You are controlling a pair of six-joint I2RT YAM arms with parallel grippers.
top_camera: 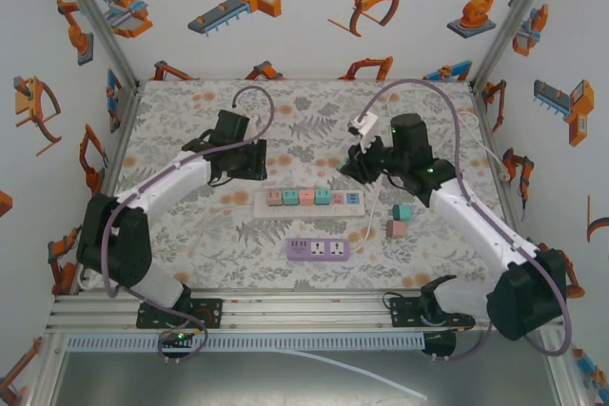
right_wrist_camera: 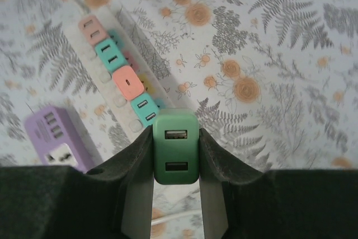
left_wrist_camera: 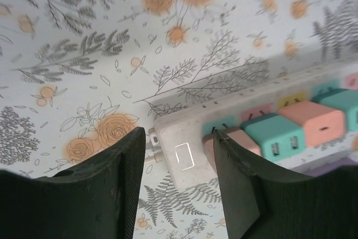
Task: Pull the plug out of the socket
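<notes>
Right gripper (right_wrist_camera: pixel 175 152) clamps a green plug (right_wrist_camera: pixel 175 146), lifted off the strip (right_wrist_camera: pixel 120 102); left gripper (left_wrist_camera: pixel 179 163) straddles the strip's end, jaws half open, hovering above it.

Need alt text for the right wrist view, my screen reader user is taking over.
The right gripper is shut on a green USB plug, raised above the floral table. Behind it lies a white power strip carrying pink, teal and salmon plugs, with a purple socket block at left.
</notes>
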